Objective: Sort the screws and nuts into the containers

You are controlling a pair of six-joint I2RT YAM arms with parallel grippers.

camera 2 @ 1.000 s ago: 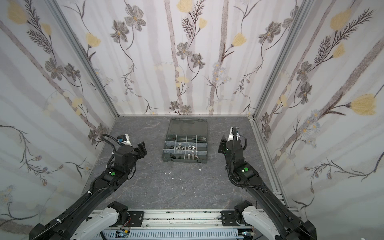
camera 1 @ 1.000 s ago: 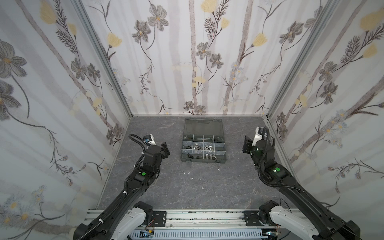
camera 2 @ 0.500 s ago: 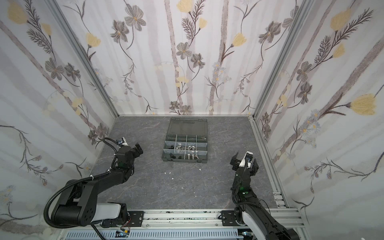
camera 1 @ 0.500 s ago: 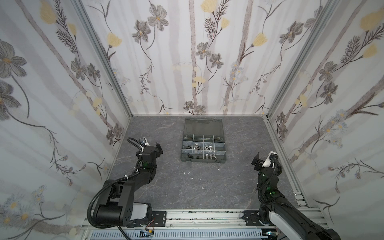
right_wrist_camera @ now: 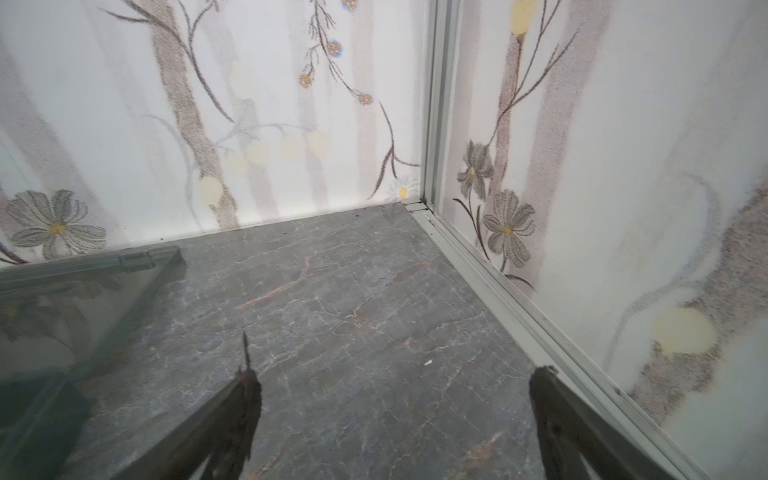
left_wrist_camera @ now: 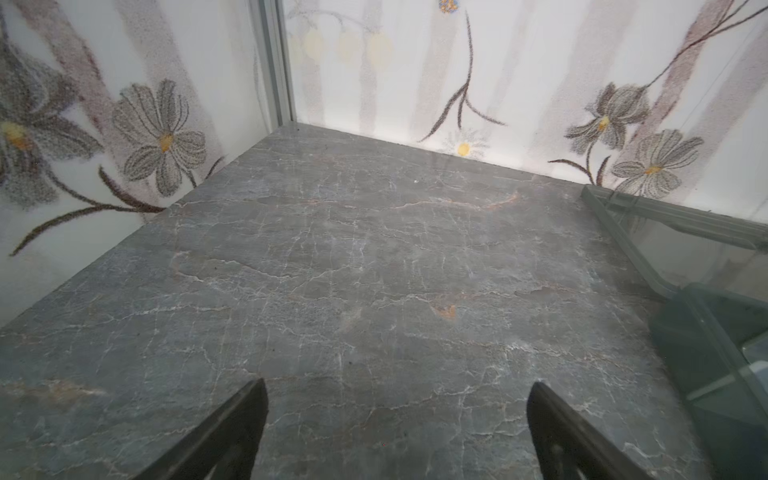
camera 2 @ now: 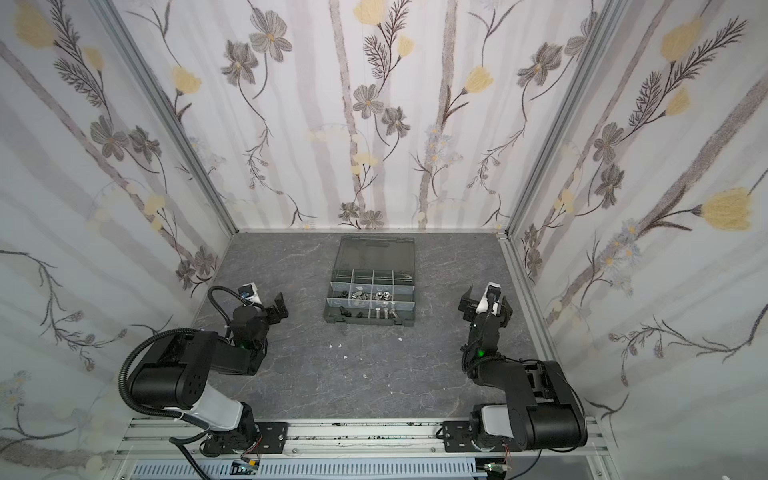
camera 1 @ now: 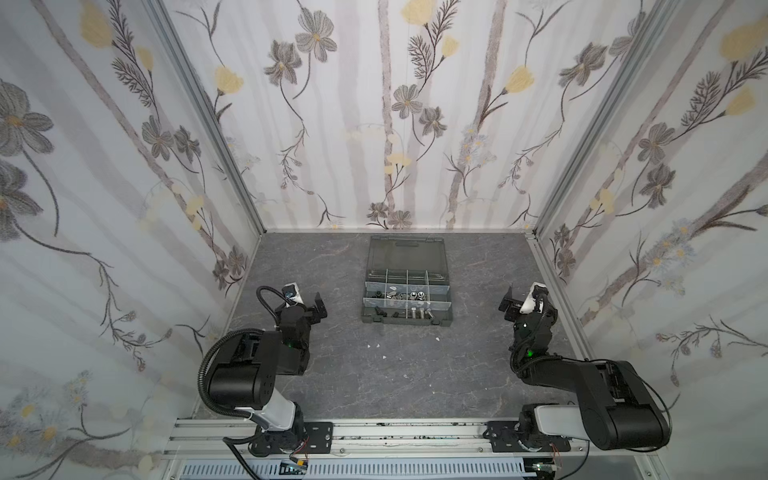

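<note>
**At the far middle of the desk, an open case between two empty grippers**

Near the far edge of the desk (camera 1: 353, 374), about midway along it, lies the organiser case (camera 1: 440, 325). Its long axis runs parallel to that edge, and its smoky lid (camera 1: 405, 255) is folded back flat toward the far wall. The containers (camera 1: 397, 279) sit in rows across the case. The nuts (camera 1: 402, 296) are gathered in the middle row. The screws (camera 1: 417, 313) are in the row nearest the robot – silver bolts toward the right, small black ones to the left. The pictures are too coarse to tell which way each bolt points.

The left gripper (camera 1: 316, 309) hovers near the desk's left edge, well apart from the case, which lies off to its right. Its jaws are spread wide with nothing between them; in the left wrist view (left_wrist_camera: 397, 390) only bare desk shows there, with a corner of the case at the frame's border.

The right gripper (camera 1: 528, 305) sits near the right edge, level with the case's near rows and likewise well clear of it. Its jaws are also fully apart and hold nothing (right_wrist_camera: 395, 374).

A few white flecks (camera 1: 376, 345) lie on the desk just in front of the case.
</note>
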